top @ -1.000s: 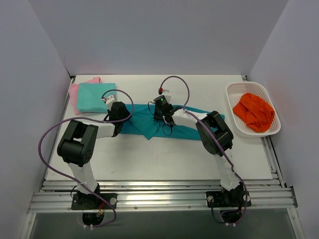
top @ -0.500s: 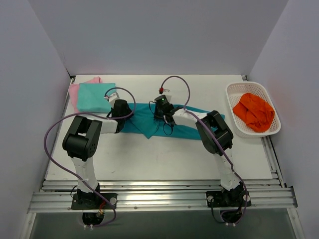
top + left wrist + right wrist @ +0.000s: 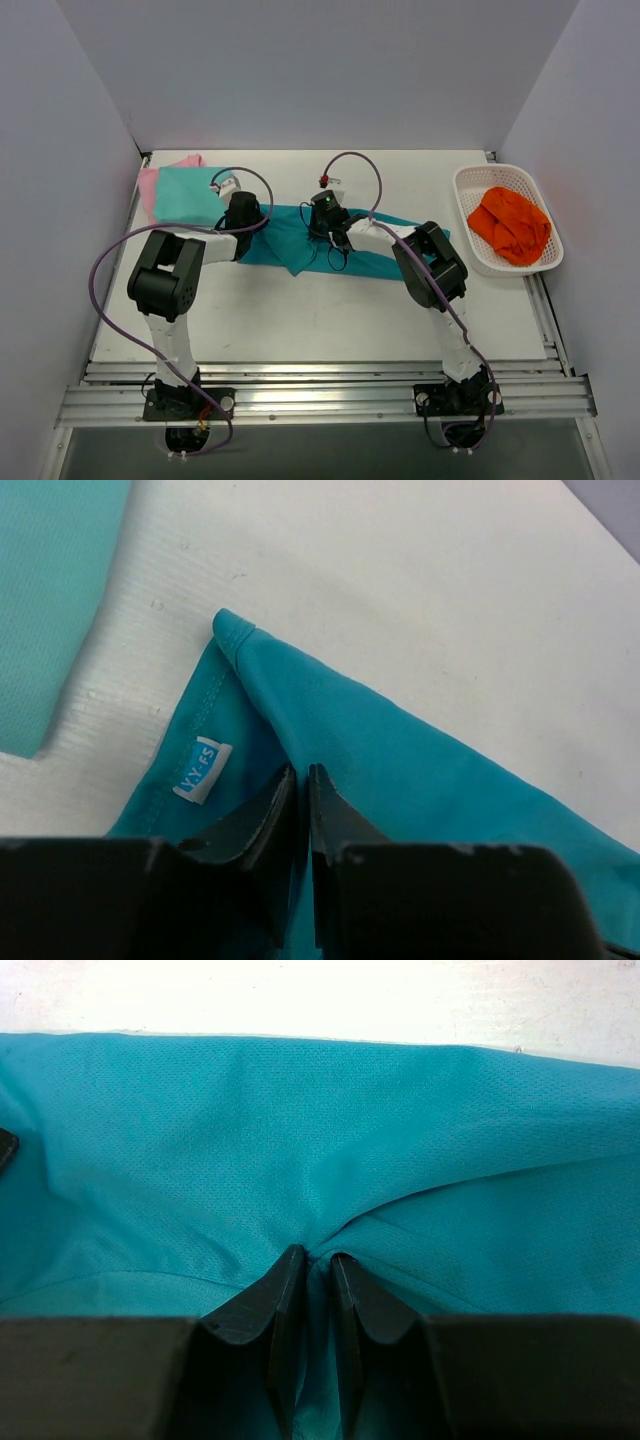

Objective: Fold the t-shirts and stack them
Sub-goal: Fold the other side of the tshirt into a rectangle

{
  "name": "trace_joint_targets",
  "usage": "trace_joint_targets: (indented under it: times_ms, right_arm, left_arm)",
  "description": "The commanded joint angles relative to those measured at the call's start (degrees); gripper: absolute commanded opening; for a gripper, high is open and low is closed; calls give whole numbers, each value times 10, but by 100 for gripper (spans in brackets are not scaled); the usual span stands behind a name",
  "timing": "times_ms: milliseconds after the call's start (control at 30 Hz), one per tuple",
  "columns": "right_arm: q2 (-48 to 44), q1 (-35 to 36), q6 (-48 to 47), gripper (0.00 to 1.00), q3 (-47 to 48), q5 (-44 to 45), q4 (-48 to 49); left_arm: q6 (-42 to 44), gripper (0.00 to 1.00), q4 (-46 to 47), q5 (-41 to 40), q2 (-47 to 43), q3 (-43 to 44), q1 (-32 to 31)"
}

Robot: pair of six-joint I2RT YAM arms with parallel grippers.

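Observation:
A deep teal t-shirt (image 3: 380, 255) lies spread across the middle of the table, partly folded. My left gripper (image 3: 243, 213) is shut on its left edge (image 3: 330, 730), beside a white and blue label (image 3: 201, 771). My right gripper (image 3: 323, 213) is shut on a pinched fold of the teal cloth (image 3: 330, 1160) near the shirt's far middle. A folded aqua-mint t-shirt (image 3: 185, 195) lies at the back left on top of a pink t-shirt (image 3: 150, 185); its corner shows in the left wrist view (image 3: 50, 610).
A white basket (image 3: 470, 190) at the right holds a crumpled orange cloth (image 3: 510, 225). Grey walls close in the table on three sides. A rail runs along the near edge (image 3: 320, 385). Purple cables loop from both arms.
My left gripper has moved away from me toward the back, carrying the shirt's left edge with it. The right gripper has barely moved.

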Motion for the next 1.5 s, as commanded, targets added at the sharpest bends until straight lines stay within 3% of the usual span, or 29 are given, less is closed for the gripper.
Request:
trace_joint_targets:
  times_ms: [0,500,900,1167,1267,1300,1333,1367,1400,1467]
  right_arm:
    - [21,-5,-10,14,-6,-10,-26]
    - [21,-10,-8,14,1,-23,-24]
    - [28,-9,0,14,7,-42,-19]
    - [23,2,2,43,9,-44,-26]
    - [13,2,3,47,3,-40,-29]
    - [9,2,3,48,2,-39,-30]
    - [5,2,3,48,-2,-38,-30]
    - [-4,2,3,48,-4,-36,-33]
    - [-10,2,3,48,-5,-33,-33]
    - [-30,3,3,48,-15,-29,-34]
  left_arm:
    - [-2,18,1,-1,5,37,2]
    - [9,6,-44,18,70,140,26]
    - [10,5,-71,45,96,207,61]
    - [3,7,-90,67,112,230,77]
    - [-4,26,-96,78,103,223,79]
    - [-7,41,-96,79,99,218,79]
    - [-8,66,-97,79,92,207,79]
    - [-8,74,-96,79,79,202,79]
    - [-10,94,-98,78,71,197,79]
    - [-7,94,-103,71,44,187,80]
